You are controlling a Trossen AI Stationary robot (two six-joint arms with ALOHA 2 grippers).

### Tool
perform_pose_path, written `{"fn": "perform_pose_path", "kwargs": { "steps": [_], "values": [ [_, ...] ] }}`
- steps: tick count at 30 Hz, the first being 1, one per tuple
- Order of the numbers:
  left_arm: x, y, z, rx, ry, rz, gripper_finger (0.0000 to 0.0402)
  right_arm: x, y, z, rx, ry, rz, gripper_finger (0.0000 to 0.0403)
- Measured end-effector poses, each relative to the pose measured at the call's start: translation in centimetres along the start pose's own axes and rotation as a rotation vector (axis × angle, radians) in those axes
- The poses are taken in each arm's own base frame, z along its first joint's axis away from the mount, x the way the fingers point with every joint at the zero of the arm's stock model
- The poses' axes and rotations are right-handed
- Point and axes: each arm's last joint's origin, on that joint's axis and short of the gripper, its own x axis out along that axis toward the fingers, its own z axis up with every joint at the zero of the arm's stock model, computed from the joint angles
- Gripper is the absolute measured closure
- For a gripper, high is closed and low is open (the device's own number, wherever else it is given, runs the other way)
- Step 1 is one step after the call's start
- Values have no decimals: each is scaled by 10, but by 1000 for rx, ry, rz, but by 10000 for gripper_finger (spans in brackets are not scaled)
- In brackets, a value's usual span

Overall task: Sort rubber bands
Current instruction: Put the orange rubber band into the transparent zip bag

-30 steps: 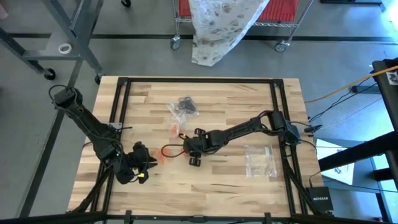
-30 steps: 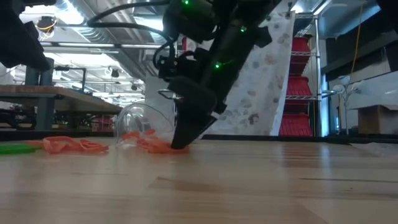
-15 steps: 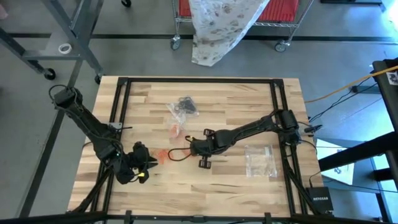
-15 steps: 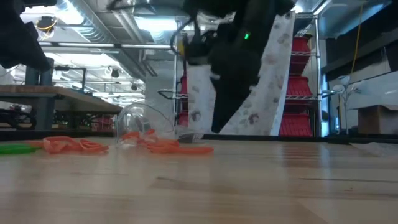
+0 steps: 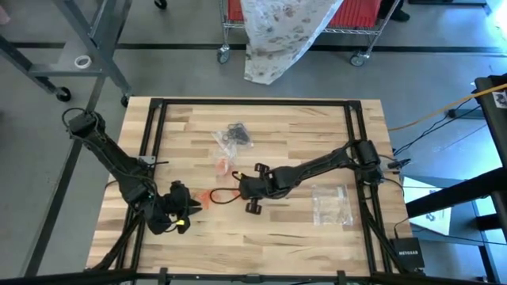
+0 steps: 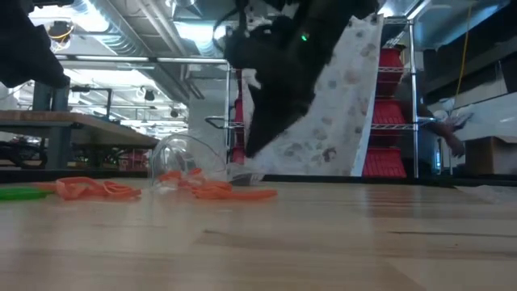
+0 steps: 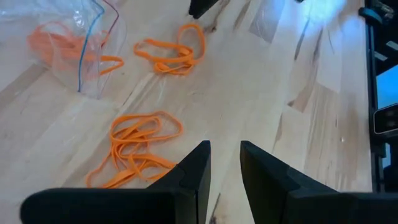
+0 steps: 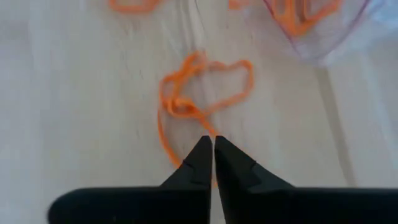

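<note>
Right gripper (image 8: 212,144): fingers pressed together, tips empty, above an orange-red rubber band (image 8: 199,93) lying on the wooden table (image 5: 301,237) near mid-table. Left gripper (image 7: 224,155): fingers slightly parted, empty, above the table's near-left part, beside another orange-red tangle (image 7: 138,149). Clear bag (image 7: 68,43) holding orange bands, nearby.

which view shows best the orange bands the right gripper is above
The right wrist view: the shut right gripper is above the orange bands, which lie mid-frame. The high view shows a small orange loop; the low view a flat strip.
</note>
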Motion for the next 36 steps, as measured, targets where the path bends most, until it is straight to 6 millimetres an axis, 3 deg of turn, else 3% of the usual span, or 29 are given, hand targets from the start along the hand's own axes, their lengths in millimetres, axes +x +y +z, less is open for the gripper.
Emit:
{"fn": "perform_pose_path", "kwargs": {
  "steps": [5, 10, 15, 21, 28, 36],
  "values": [
    [0, 0, 0, 4, 0, 0, 323, 18, -1, -15, -61, 34, -17, 344],
    [0, 0, 0, -1, -1, -1, 323, 27, -4, -18, -86, -12, -65, 289],
    [0, -1, 0, 0, -2, -4, 323, 34, -10, -21, -90, -11, -28, 273],
    [3, 0, 4, -18, -18, -1, 323, 45, -14, -25, -80, 15, 20, 297],
    [3, 0, 5, -22, -18, 5, 323, 47, -14, -26, -33, 34, 34, 393],
    [3, 1, 5, -20, -17, 7, 323, 18, -15, -31, -57, 106, 13, 400]
  ]
}}
